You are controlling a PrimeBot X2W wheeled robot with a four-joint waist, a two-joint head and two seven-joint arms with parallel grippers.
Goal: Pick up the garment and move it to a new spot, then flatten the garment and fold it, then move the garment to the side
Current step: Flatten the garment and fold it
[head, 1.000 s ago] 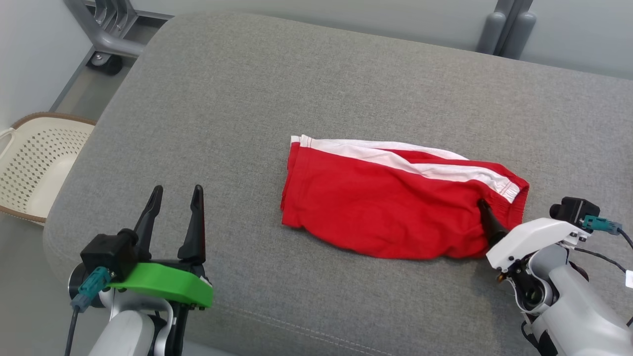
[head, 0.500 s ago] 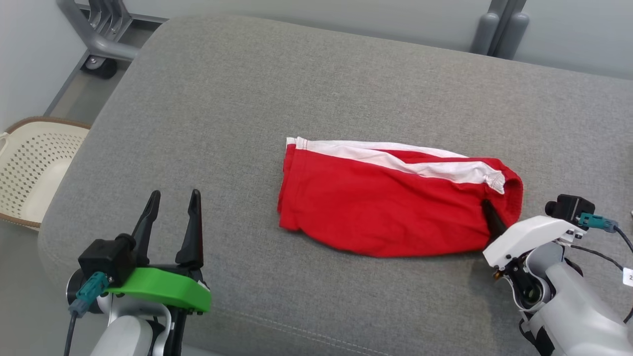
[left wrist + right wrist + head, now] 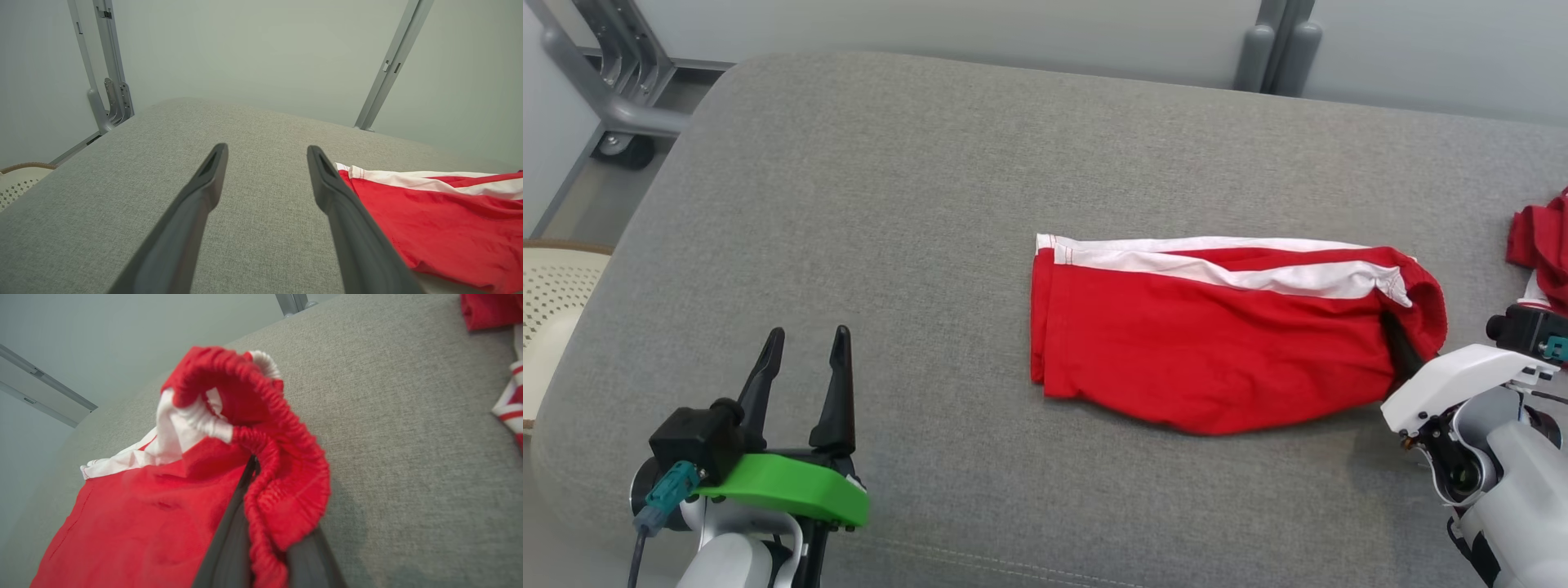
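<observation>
The right gripper (image 3: 1393,335) is clamping the elastic waistband of the garment (image 3: 1201,343). Its two dark fingers (image 3: 229,547) are sitting almost together, with a gathered fold of the ribbed red band pressed between them. That end of the garment is standing up off the cushion (image 3: 890,204) in a curled loop. The rest is lying flat, right of the cushion's middle.

The left gripper (image 3: 809,331) is hovering over the near left part of the cushion with its fingers spread wide, holding nothing and touching nothing, well apart from the garment.

The garment is soft red fabric with a white side stripe and a stitched hem. The cushion is showing a coarse grey weave and rounded corners. The fingers are long, tapered and matte. A red-and-white cloth (image 3: 1539,245) is lying at the cushion's right edge, and a perforated cream basket (image 3: 547,302) is sitting beside its left end.
</observation>
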